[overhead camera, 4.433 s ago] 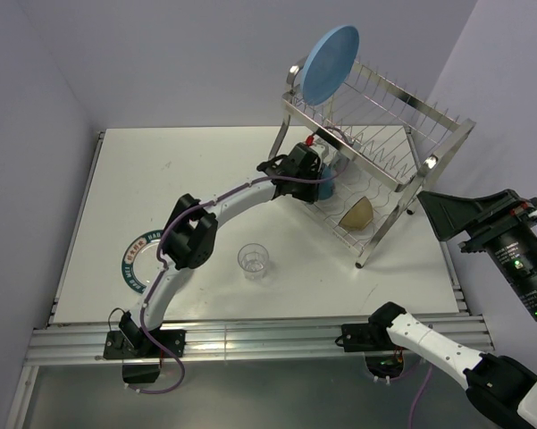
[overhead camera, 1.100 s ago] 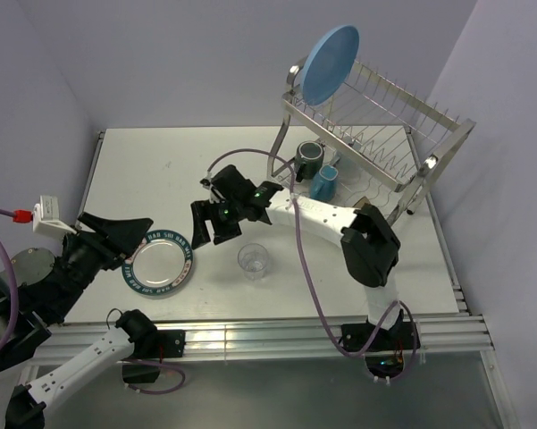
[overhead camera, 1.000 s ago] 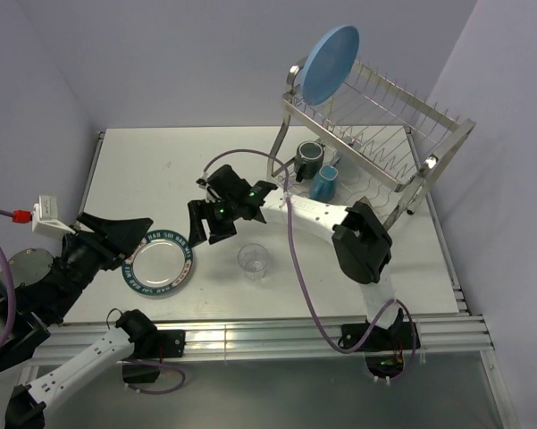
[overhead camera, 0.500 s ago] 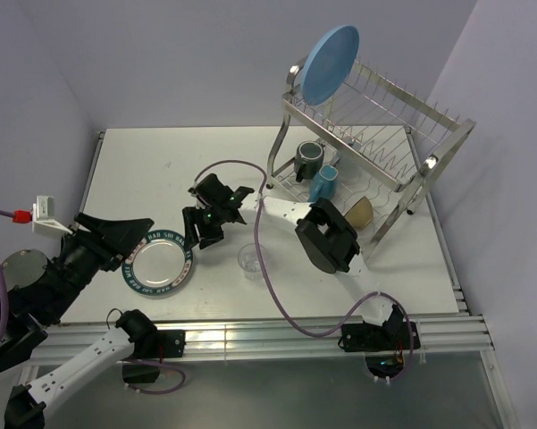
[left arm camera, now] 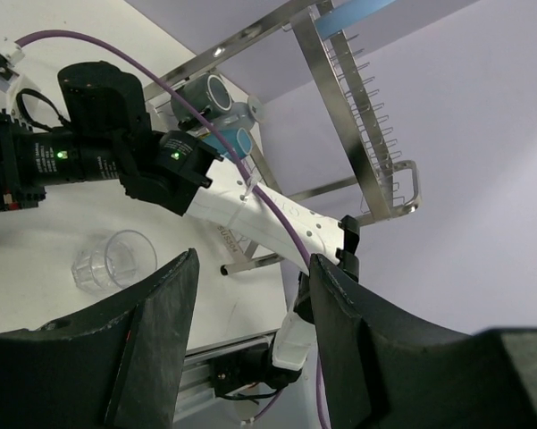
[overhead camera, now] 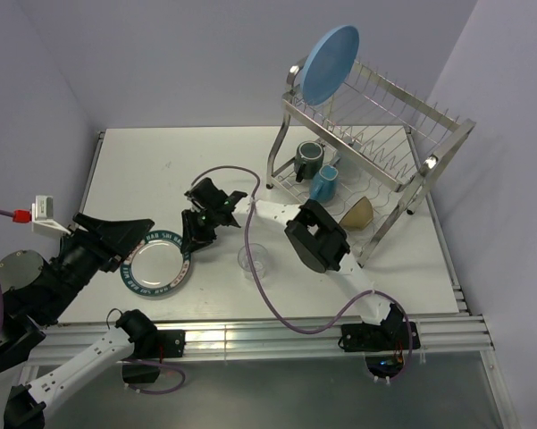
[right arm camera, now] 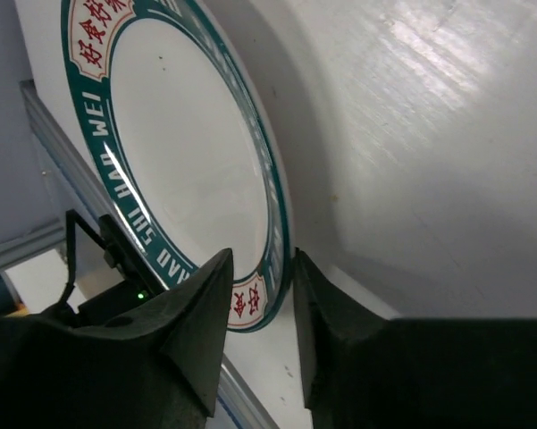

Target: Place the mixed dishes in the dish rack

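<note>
The white plate with the teal lettered rim (overhead camera: pixel 159 264) (right arm camera: pixel 188 179) lies flat at the table's front left. My right gripper (overhead camera: pixel 193 234) (right arm camera: pixel 261 286) is open but narrow, its jaws straddling the plate's right rim with a small gap still showing. The clear glass (overhead camera: pixel 253 260) (left arm camera: pixel 116 262) stands just right of it. My left gripper (overhead camera: pixel 132 239) (left arm camera: pixel 255 268) hangs open and empty above the plate's left side. The dish rack (overhead camera: pixel 402 134) (left arm camera: pixel 339 98) carries the light-blue plate (overhead camera: pixel 329 63) on top, with a dark mug (overhead camera: pixel 309 158), a light-blue cup (overhead camera: pixel 323 183) and a bowl (overhead camera: pixel 357 212) below.
My right arm (overhead camera: pixel 314 239) lies low across the table from the front right toward the plate. Its purple cable (overhead camera: pixel 250 268) loops past the glass. A metal rail (overhead camera: pixel 250 335) runs along the near edge, and walls close in at the left and back.
My right gripper has come down from high at the front right to the plate's rim, and its jaws have narrowed around it. The left arm has risen away from the rack, with its jaws opened wider.
</note>
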Controlling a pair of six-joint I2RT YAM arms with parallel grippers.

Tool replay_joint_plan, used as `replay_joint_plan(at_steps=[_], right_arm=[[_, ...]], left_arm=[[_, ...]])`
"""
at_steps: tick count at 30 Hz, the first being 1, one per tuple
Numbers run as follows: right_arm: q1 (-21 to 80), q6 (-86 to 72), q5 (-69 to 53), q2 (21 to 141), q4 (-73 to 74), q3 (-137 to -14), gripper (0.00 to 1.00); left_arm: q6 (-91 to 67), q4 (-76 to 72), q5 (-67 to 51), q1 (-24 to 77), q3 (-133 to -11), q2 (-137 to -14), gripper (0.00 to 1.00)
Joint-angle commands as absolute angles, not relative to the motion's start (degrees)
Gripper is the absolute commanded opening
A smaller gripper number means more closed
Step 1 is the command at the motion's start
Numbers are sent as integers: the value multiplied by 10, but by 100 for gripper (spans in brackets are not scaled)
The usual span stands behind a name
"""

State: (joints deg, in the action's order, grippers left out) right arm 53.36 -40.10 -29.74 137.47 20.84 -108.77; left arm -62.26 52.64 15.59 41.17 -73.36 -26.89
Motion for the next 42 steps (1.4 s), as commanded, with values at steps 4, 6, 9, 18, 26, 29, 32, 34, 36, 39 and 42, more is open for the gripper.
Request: replay_joint_plan(at_steps=[4, 6, 9, 18, 26, 29, 32, 34, 36, 39, 42], right_arm=[[552, -453, -333, 1402, 154, -1114, 33], [552, -456, -333, 1406, 152, -1116, 28], [552, -458, -321, 1406, 157, -1117, 19], [552, -396, -219, 1313, 200, -1083, 0], [512, -318, -92, 1078, 296, -980, 0], [477, -302, -84, 993, 337, -946, 0], [441, -278, -76, 903, 367, -904, 0], [412, -269, -88, 863, 386, -882, 0], [394, -254, -98, 802, 402, -857, 0], [370, -237, -131, 737, 429, -841, 0], [354, -233, -157, 687, 463, -837, 0]], left_arm=[[-620, 501, 137, 411, -756, -285, 59], [-619, 502, 135, 410, -758, -287, 59], [-619, 511, 136, 410, -768, -287, 59], [-614, 506, 135, 410, -766, -288, 59], [-575, 460, 115, 410, -758, -327, 60], [-564, 440, 106, 410, -743, -338, 61], [-551, 413, 98, 411, -729, -345, 62], [-540, 406, 85, 410, -731, -360, 63], [-522, 403, 67, 410, -741, -390, 64], [-500, 376, 5, 410, -740, -429, 65], [-490, 351, -46, 410, -733, -451, 68]])
